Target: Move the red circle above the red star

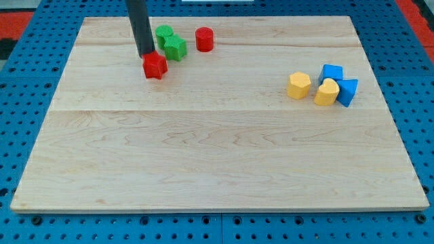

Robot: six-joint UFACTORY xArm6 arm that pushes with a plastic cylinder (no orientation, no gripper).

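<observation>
A pale wooden board (224,156), made of planks joined lengthwise, fills most of the view. Around the board on every side lies a blue perforated surface (27,88) with regular dark holes. Beyond the board's top corners, strips of red show. The light is even and soft.

bright, even light; soft, faint shadows

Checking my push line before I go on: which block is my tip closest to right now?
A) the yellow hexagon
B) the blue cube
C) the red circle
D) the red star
D: my tip sits right at the upper-left edge of the red star, while the red circle stands apart toward the view's right, beyond the green star.
</observation>
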